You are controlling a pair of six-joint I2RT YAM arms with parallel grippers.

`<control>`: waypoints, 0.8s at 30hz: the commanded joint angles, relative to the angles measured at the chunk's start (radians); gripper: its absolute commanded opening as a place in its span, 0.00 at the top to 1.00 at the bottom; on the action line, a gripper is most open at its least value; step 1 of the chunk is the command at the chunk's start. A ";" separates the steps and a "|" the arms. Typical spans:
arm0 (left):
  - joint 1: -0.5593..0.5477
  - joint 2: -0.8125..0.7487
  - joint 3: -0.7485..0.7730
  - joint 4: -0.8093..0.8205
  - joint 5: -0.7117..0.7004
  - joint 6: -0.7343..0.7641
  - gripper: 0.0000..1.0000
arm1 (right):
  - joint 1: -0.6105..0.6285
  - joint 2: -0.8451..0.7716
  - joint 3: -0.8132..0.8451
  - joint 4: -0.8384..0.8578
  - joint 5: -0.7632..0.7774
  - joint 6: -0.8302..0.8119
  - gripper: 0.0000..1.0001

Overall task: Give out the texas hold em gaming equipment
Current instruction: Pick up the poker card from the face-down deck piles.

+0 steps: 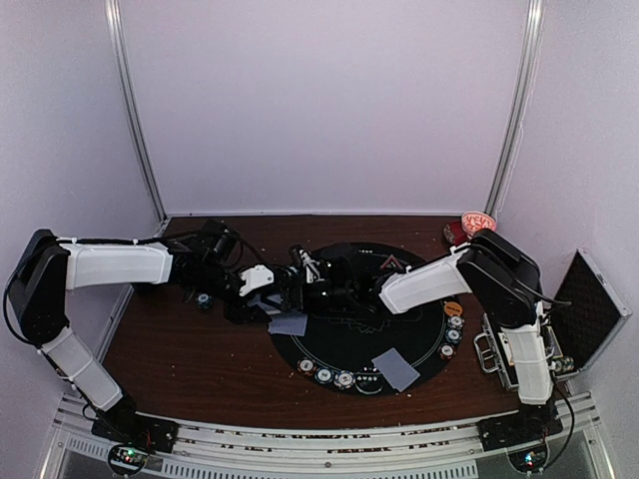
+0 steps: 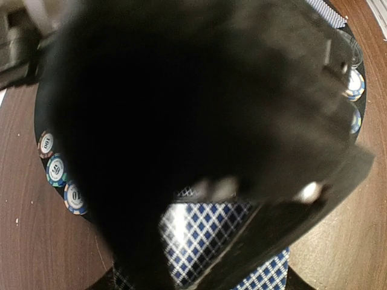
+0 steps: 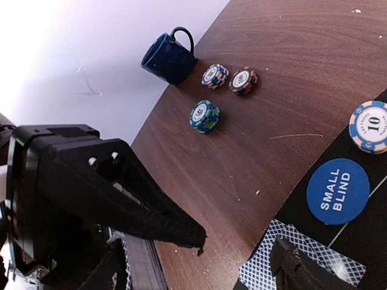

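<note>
My left gripper (image 1: 256, 297) and right gripper (image 1: 296, 290) meet over the left edge of the round black mat (image 1: 419, 344). In the left wrist view, blue-checked playing cards (image 2: 205, 235) fill the space at my left jaws, which are shut on them; a dark shape hides the rest. My right gripper (image 3: 242, 254) is open with bare wood between its fingertips; its lower finger (image 3: 293, 266) is over a card (image 3: 261, 261) lying at the mat's edge. Poker chips (image 3: 204, 116) sit on the wood, and a blue disc (image 3: 337, 191) and another chip (image 3: 369, 125) on the mat.
A dark blue mug (image 3: 168, 59) stands by the wall near two chips (image 3: 215, 75). On the mat lie another card (image 1: 396, 367), chips along the near rim (image 1: 324, 375) and right rim (image 1: 452, 336), and a red triangle (image 1: 387, 261). A red-patterned cup (image 1: 478, 222) and an open metal case (image 1: 589, 309) are at the right.
</note>
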 commanded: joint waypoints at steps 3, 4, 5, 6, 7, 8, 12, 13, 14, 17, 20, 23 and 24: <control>-0.001 -0.017 -0.003 0.021 0.020 0.012 0.39 | -0.014 0.059 0.075 0.018 -0.008 0.059 0.22; -0.001 -0.017 -0.004 0.020 0.019 0.013 0.39 | -0.019 0.061 0.074 0.013 -0.001 0.060 0.25; -0.002 -0.017 -0.003 0.021 0.018 0.012 0.39 | -0.024 0.060 0.069 0.006 0.008 0.061 0.28; -0.002 -0.017 -0.004 0.021 0.018 0.013 0.39 | -0.031 0.056 0.060 0.000 0.017 0.061 0.31; -0.003 -0.017 -0.005 0.021 0.018 0.013 0.39 | -0.040 0.047 0.044 -0.004 0.028 0.060 0.34; -0.002 -0.016 -0.004 0.021 0.018 0.013 0.39 | -0.049 0.036 0.027 -0.004 0.036 0.059 0.37; -0.002 -0.012 -0.002 0.020 0.017 0.013 0.39 | -0.079 -0.014 -0.046 -0.001 0.061 0.045 0.49; -0.002 -0.010 0.000 0.021 0.017 0.013 0.39 | -0.083 -0.023 -0.054 -0.002 0.060 0.039 0.51; -0.002 -0.008 0.000 0.022 0.016 0.014 0.39 | -0.083 -0.032 -0.059 -0.005 0.056 0.031 0.53; -0.001 -0.005 -0.001 0.021 0.014 0.012 0.39 | -0.080 -0.047 -0.060 0.000 0.018 0.019 0.58; -0.002 -0.003 0.001 0.020 0.012 0.010 0.39 | -0.070 -0.062 -0.058 0.019 -0.029 0.015 0.58; -0.002 0.001 0.001 0.022 0.011 0.010 0.39 | -0.058 -0.079 -0.053 0.027 -0.062 0.013 0.57; -0.003 0.002 0.001 0.022 0.010 0.010 0.39 | -0.054 -0.090 -0.052 0.024 -0.066 0.013 0.57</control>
